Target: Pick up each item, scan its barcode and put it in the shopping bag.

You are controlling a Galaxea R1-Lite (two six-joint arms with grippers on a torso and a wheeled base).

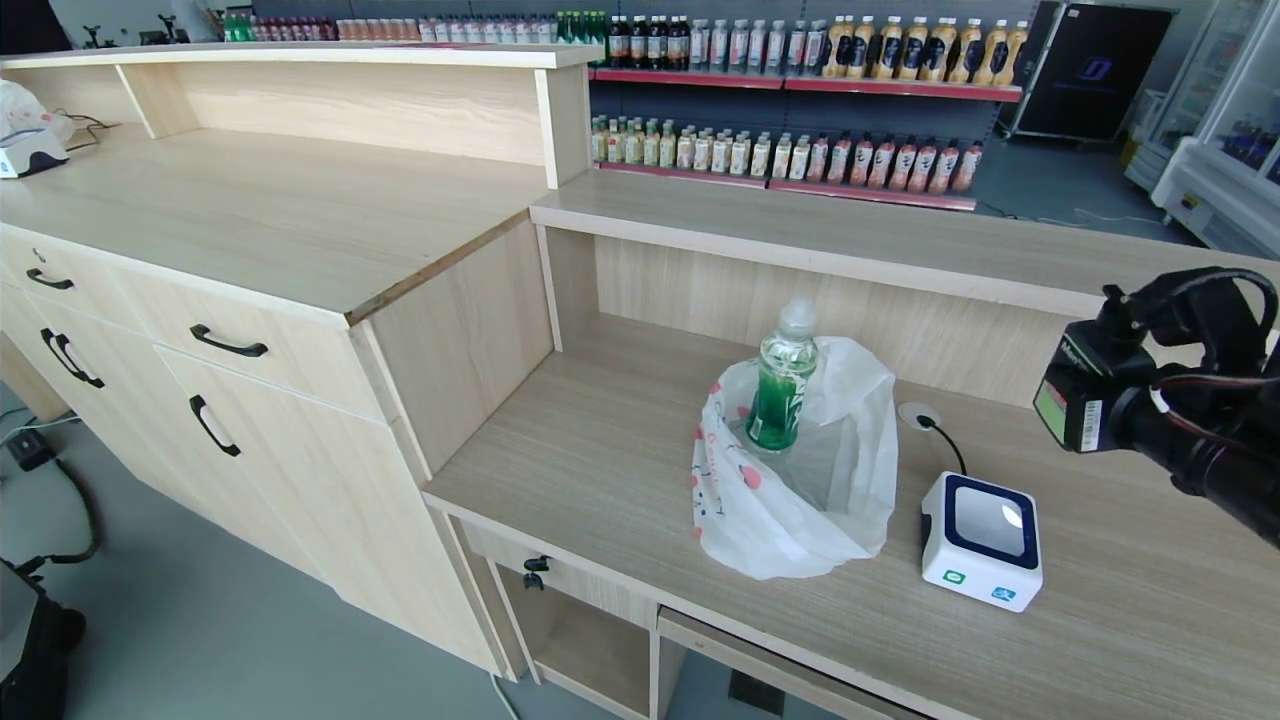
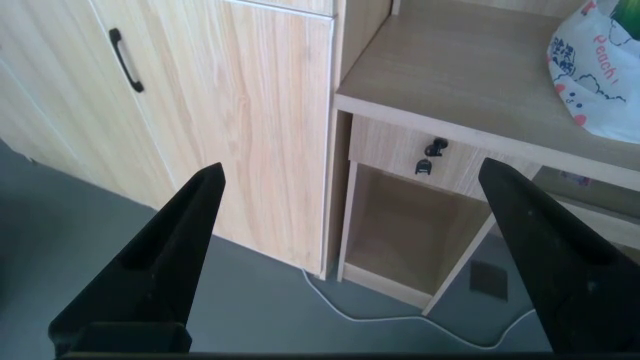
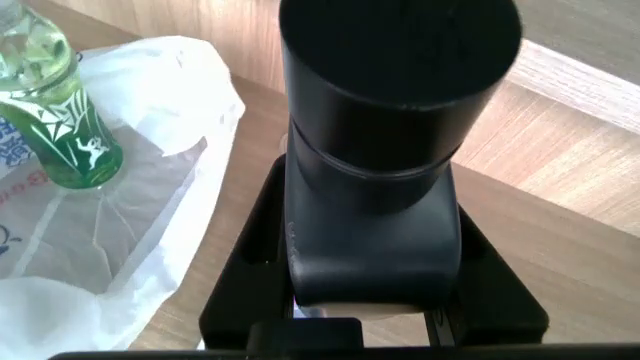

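One green bottle point(image 1: 783, 385) upright in the shopping bag point(image 1: 800, 525), beside the scanner point(image 1: 985, 545), well apart from left gripper point(image 2: 350, 170), jaws spread wide.

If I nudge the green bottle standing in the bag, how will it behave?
The bottle is tall, narrow and upright on the crumpled shopping bag, so a push near its cap would probably tip it. It looks nearly full, so likely heavy for its size. Being round, it may roll if it falls.
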